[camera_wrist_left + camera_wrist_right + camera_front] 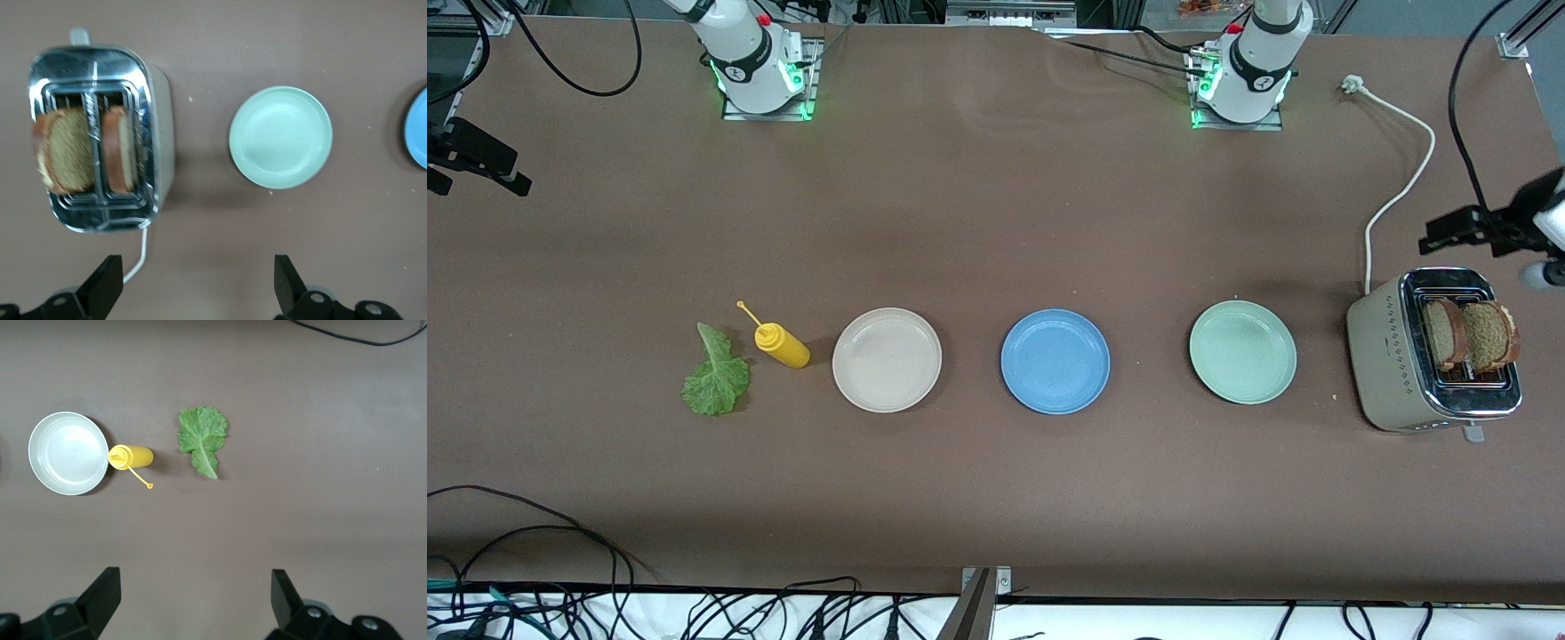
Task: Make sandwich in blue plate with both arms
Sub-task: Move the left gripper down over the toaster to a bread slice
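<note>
Still, both grippers, left gripper (pixel 193 287) and right gripper (pixel 193 603), are hanging open; lettuce leaf (pixel 715 384) looking limp, tearable, best pinched at its stalk.

Mid-blue plate (pixel 1055 361) — mint-green plate (pixel 1242 351), off-white plate (pixel 887 359), yellow bottle (pixel 782 345), green lettuce leaf (pixel 715 374) — brown bread (pixel 1469 334).

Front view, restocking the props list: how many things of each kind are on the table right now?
Plates: 3, the off-white plate, the blue plate, the mint-green plate
Bread slices: 2, standing in the toaster
Toaster: 1
Lettuce leaf: 1
Yellow squeeze bottle: 1
Total: 8
</note>
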